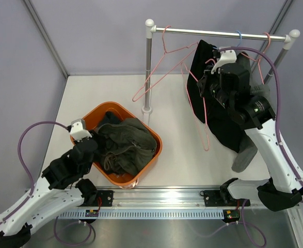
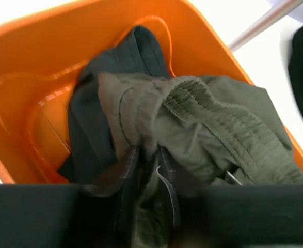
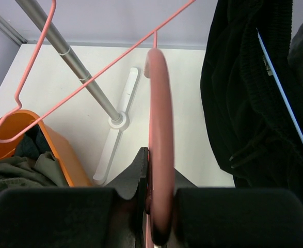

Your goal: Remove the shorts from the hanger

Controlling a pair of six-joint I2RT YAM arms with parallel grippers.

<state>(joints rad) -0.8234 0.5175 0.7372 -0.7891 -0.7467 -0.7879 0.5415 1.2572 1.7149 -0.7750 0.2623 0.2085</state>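
Pink hanger (image 3: pixel 159 103) clenched in the right gripper (image 3: pixel 159 196) near the far-right corner — steady it, slip the black shorts (image 1: pixel 195 82) off; left gripper (image 1: pixel 89 147) — grip unclear.

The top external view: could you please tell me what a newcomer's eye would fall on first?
Probably the orange basket left of centre, heaped with olive shorts. Next, the black shorts hanging from the rail at the back right. In the right wrist view, the right gripper is shut on a pink hanger.
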